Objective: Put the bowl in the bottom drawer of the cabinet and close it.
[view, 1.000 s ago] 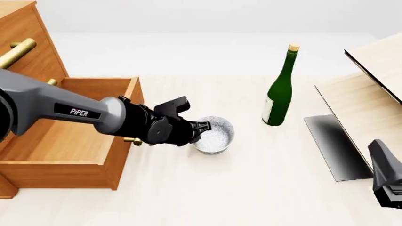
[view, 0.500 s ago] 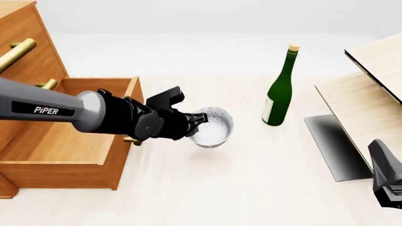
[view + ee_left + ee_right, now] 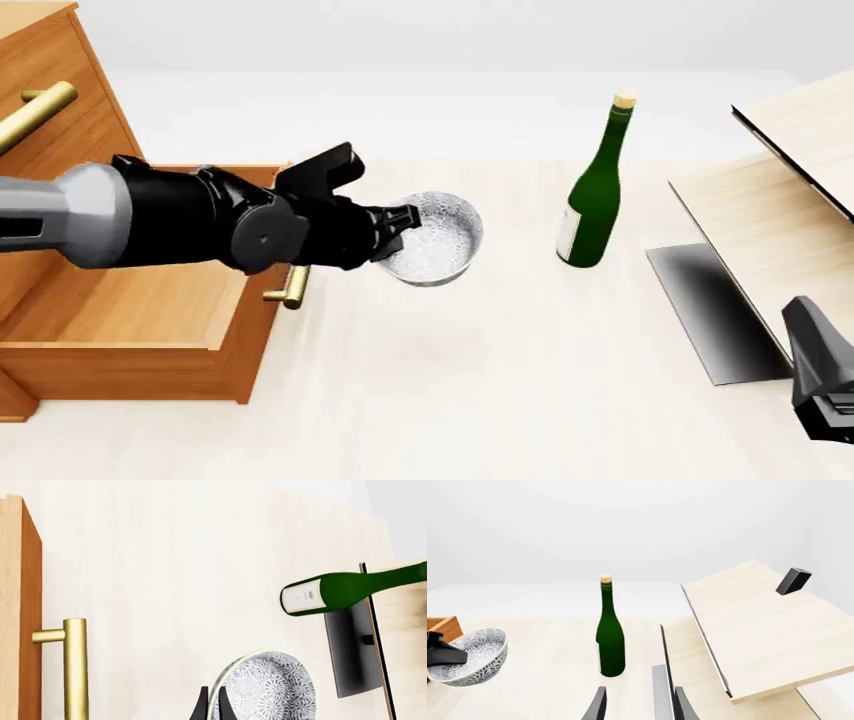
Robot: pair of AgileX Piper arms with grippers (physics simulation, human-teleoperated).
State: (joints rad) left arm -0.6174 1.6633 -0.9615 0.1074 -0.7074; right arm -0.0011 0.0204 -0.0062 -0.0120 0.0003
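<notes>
The white, grey-speckled bowl [image 3: 434, 240] hangs tilted above the table, just right of the open bottom drawer [image 3: 147, 300]. My left gripper [image 3: 400, 222] is shut on its rim, with one thin finger [image 3: 200, 709] on each side of the wall; the bowl [image 3: 267, 690] fills the near part of the left wrist view. The drawer's brass handle [image 3: 286, 286] sits just below the gripper's wrist. The orange-brown cabinet [image 3: 54, 90] rises at the far left. My right gripper [image 3: 639, 707] is open and holds nothing, low at the table's right, and the bowl [image 3: 470, 655] shows far off in its view.
A tall green bottle [image 3: 594, 190] stands upright right of the bowl. A pale slanted wooden structure [image 3: 787, 200] with a dark base plate [image 3: 707, 310] takes up the right side. The right arm's body [image 3: 817, 385] sits at the bottom right corner.
My left gripper has lifted the bowl off the table and carried it up and left toward the open drawer, tilting it. The right arm has not moved.
</notes>
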